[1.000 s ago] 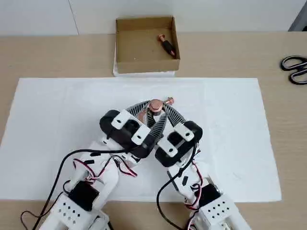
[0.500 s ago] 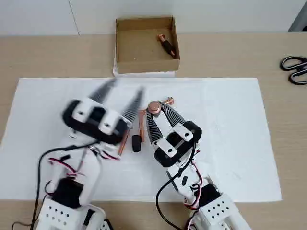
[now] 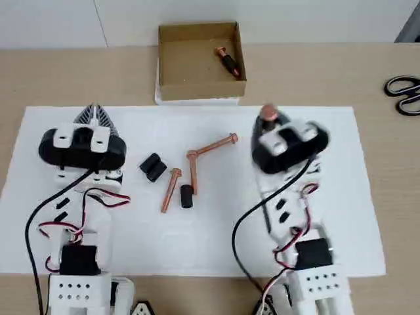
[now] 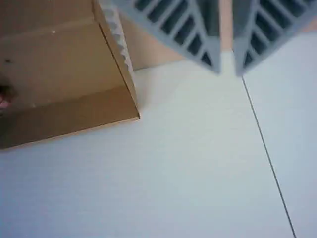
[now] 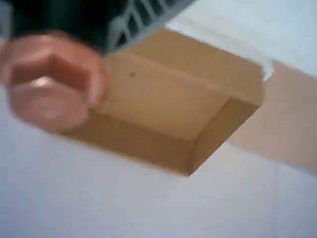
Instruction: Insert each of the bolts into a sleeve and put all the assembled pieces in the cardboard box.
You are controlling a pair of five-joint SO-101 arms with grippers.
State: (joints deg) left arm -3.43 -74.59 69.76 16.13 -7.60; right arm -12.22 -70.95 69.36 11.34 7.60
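Bolt (image 3: 268,113) clenched in right gripper (image 3: 271,119); left gripper (image 3: 96,110) closed, empty.
I judge it light, rigid, slippery: hold mid-length.

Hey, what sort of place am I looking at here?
Likely a robotics lab or hobby bench: a left arm and a right arm at a wooden table covered with white paper, with loose copper bolts, black sleeves and a cardboard box.

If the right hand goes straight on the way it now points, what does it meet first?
Probably the cardboard box, which lies ahead of the right hand and its bolt in the wrist view; from above, it might just pass the box's right wall.
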